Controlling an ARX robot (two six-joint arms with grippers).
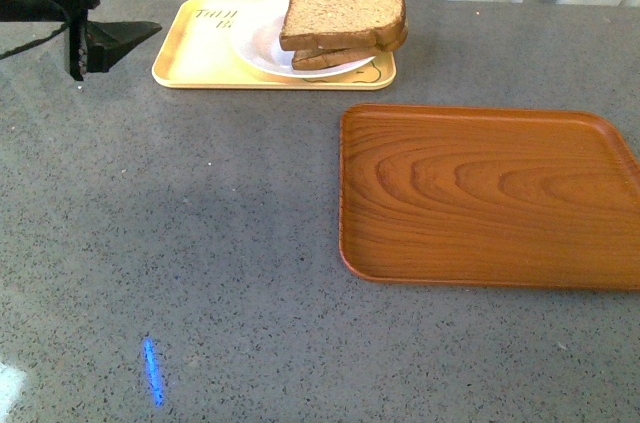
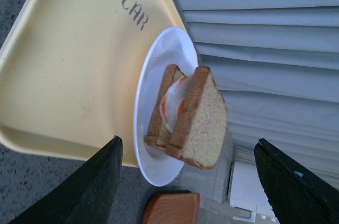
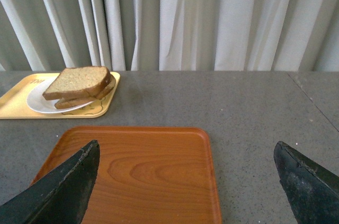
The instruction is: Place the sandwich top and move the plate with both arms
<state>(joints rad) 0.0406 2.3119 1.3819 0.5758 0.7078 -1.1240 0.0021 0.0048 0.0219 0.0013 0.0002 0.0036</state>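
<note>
The sandwich top (image 1: 343, 13), a square slice of brown wholemeal bread with a darker crust and speckled face, lies on the lower slice of bread (image 1: 345, 55), its edges roughly in line with it; in the left wrist view a fried egg (image 2: 172, 105) with a white and orange edge shows between the two slices; the stack sits on the round, shallow white plate (image 1: 262, 51), which rests on the right half of the pale yellow rectangular tray (image 1: 190, 53) printed with the word "BEAR", at the far side of the grey speckled table (image 1: 200, 243); a brown wooden tray (image 1: 490, 198) with rounded corners lies nearer and to the right, apart from the yellow tray, with nothing on it; the left gripper (image 1: 100, 3) hangs above the table just left of the yellow tray, its black pointed fingers (image 2: 85, 192) spread wide with nothing between them; the right gripper (image 3: 185, 192) hovers short of the near side of the wooden tray, its fingers (image 3: 58, 192) likewise parted and empty; pale pleated curtains (image 3: 175, 17) hang behind the table.
</note>
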